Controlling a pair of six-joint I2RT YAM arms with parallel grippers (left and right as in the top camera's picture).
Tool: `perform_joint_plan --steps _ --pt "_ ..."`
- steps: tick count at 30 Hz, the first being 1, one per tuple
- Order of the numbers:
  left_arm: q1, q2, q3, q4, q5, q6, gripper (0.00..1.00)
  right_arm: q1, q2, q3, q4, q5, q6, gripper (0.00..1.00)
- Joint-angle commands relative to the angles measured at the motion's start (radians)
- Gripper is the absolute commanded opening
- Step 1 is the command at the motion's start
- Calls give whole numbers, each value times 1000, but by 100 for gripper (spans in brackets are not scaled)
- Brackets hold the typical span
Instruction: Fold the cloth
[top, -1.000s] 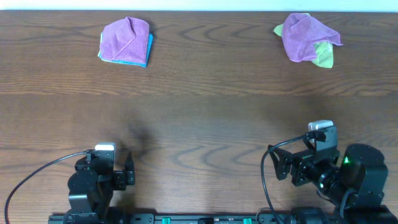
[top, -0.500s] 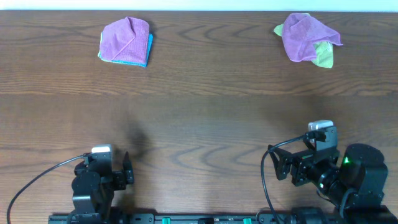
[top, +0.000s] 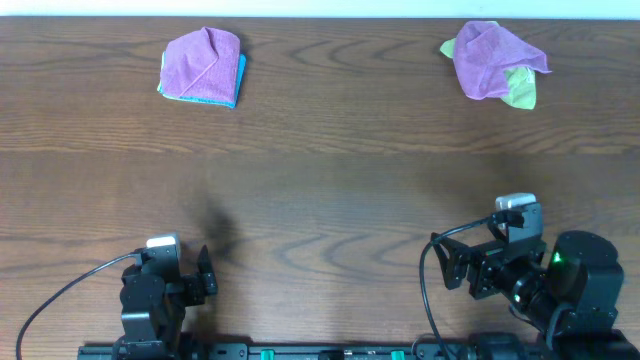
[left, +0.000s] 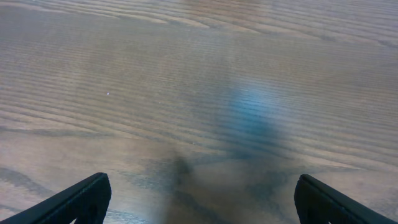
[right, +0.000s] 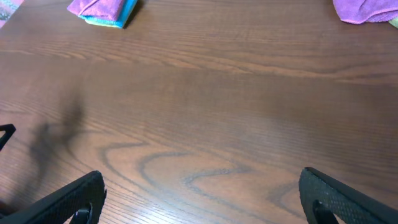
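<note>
The purple cloth (top: 203, 62) lies folded at the far left of the table, on top of a turquoise cloth (top: 238, 82). It also shows at the top left of the right wrist view (right: 99, 7). My left gripper (top: 206, 281) is open and empty near the front edge, far from the cloth; its view shows only bare wood between the fingers (left: 202, 202). My right gripper (top: 456, 268) is open and empty at the front right (right: 202, 196), also far from the cloth.
Another purple cloth (top: 488, 58) bunched with a lime-green one (top: 520, 92) lies at the far right. It shows at the top right of the right wrist view (right: 367, 9). The brown wooden table (top: 330, 190) spans the view.
My left arm has drawn back slightly toward the front edge. The right arm and the cloths have not moved.
</note>
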Motion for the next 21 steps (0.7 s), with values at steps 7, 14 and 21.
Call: perform_joint_plan --steps 7,14,21 --pt "-5 -11 -3 -3 -10 -6 95 -6 -5 -3 0 -3 10 99" --pt "-5 -11 -3 -3 -10 -6 95 -6 -5 -3 0 -3 10 99" --pt "-5 -11 -3 -3 -10 -6 95 -6 -29 -8 -16 29 10 99"
